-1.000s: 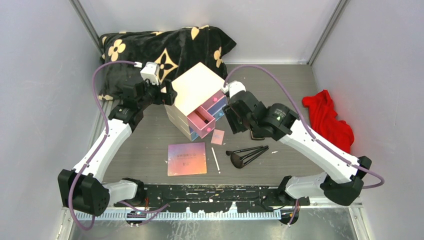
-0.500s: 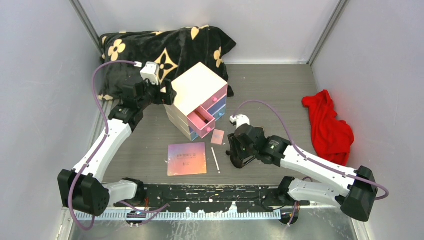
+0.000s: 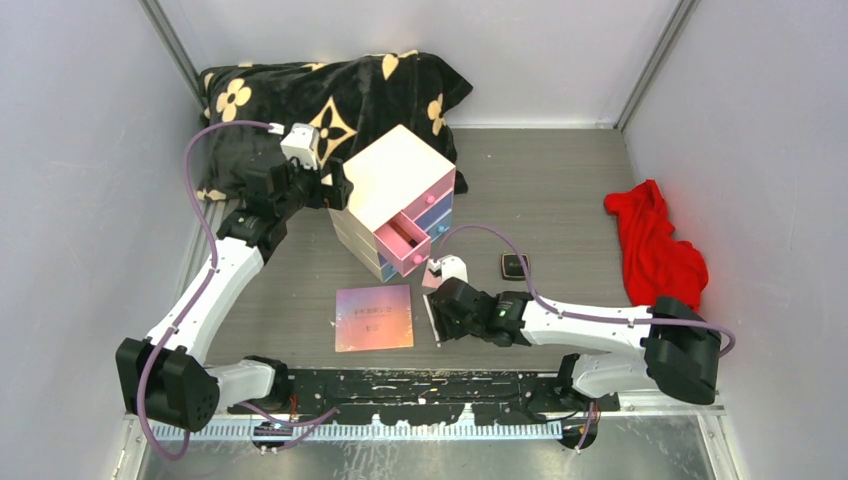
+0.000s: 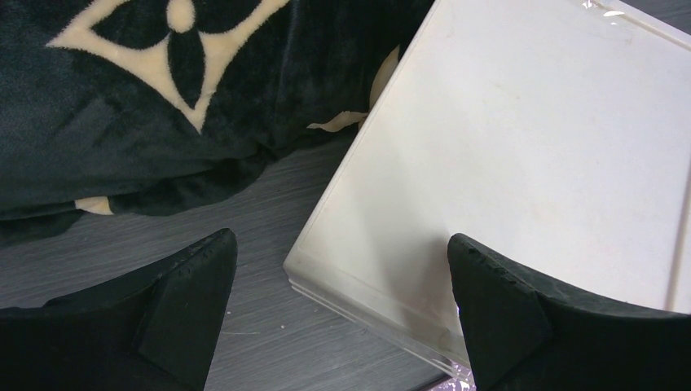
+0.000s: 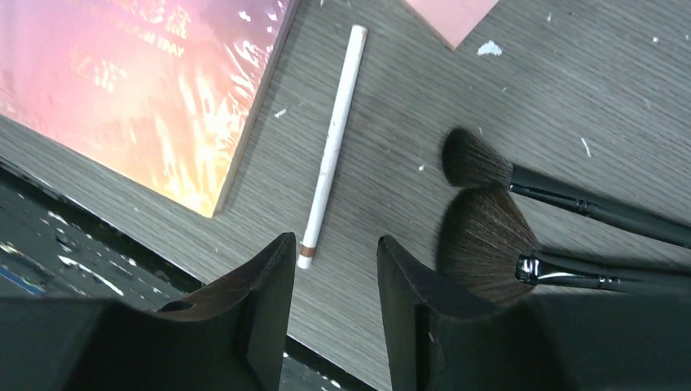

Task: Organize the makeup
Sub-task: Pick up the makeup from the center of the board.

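My right gripper [image 3: 440, 318] hovers low over the near table, open with a narrow empty gap [image 5: 336, 244]. A thin white stick [image 5: 334, 130] lies just ahead of that gap. Left of the stick is the iridescent pink-purple palette [image 5: 155, 90] [image 3: 373, 317]. On the right lie two black-handled brushes [image 5: 489, 236], hidden under the arm in the top view. A tiny pink compact [image 3: 432, 275] and a black compact [image 3: 513, 265] rest farther back. My left gripper [image 3: 338, 190] is wide open [image 4: 340, 240] at the back corner of the cream drawer box [image 4: 530, 163].
The cream box [image 3: 395, 180] has its pink drawer [image 3: 405, 240] pulled out toward the palette. A black flower-patterned blanket [image 3: 330, 95] lies behind the box. At the right wall sits a red cloth [image 3: 655, 245]. The table's near edge runs just below the right fingers.
The right arm swung from the drawer box down toward the near edge, over the stick and brushes, uncovering the black compact. Its jaws narrowed a little. The left arm stayed still.
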{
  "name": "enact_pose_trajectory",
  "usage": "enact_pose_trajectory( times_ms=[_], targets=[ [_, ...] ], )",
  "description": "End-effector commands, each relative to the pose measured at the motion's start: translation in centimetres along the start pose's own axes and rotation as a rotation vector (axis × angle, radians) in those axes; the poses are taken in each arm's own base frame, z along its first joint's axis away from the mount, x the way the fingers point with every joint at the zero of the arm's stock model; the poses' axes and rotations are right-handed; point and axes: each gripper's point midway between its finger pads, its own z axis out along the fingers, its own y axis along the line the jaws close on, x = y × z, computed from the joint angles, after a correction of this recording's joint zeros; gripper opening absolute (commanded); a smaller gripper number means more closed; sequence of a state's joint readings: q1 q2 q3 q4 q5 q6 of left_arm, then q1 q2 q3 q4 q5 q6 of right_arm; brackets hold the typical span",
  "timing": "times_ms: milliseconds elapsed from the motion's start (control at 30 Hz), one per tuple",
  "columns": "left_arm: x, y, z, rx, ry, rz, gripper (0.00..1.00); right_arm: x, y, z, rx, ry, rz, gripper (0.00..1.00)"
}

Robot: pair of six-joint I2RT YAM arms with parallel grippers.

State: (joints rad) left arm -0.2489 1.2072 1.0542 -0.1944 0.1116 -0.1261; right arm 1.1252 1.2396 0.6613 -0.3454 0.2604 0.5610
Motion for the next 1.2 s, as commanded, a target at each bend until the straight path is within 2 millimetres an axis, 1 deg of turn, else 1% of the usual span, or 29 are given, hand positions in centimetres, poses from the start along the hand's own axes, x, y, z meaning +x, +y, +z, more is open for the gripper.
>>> enact_pose_trajectory(
  times_ms=[0, 67, 333, 500, 667, 967, 1033, 1167],
  targets=[
    [0.9, 0.8, 0.0, -0.033, 0.04, 0.026, 1.0, -3.3, 1.5, 0.1, -0.034, -0.14, 0.112, 0.46],
    [1.0, 0.7, -0.1, -0.031, 0.04, 0.026, 1.0, -2.9, 1.5, 0.4, -0.041, -0.131, 0.123, 0.43],
    [1.3, 0.7, 0.1, -0.027, 0.048, 0.022, 1.0, -0.6, 2.8, 2.0, -0.034, -0.067, 0.091, 0.43],
    [1.3, 0.6, 0.0, -0.026, 0.046, 0.023, 1.0, 0.4, 2.8, 2.3, -0.024, -0.053, 0.099, 0.43],
    [1.2, 0.6, 0.0, -0.026, 0.043, 0.022, 1.0, 1.6, 1.9, 2.7, 0.024, -0.037, 0.096, 0.41],
    [1.0, 0.6, -0.1, -0.025, 0.041, 0.023, 1.0, 2.5, 1.9, 3.9, 0.073, -0.012, 0.062, 0.4],
    [1.2, 0.6, 0.0, -0.025, 0.045, 0.024, 1.0, 2.7, 1.7, 4.0, 0.079, -0.009, 0.068, 0.36],
    [1.2, 0.6, 0.0, -0.025, 0.045, 0.023, 1.0, 3.3, 0.9, 3.9, 0.112, 0.002, 0.077, 0.2]
  ],
)
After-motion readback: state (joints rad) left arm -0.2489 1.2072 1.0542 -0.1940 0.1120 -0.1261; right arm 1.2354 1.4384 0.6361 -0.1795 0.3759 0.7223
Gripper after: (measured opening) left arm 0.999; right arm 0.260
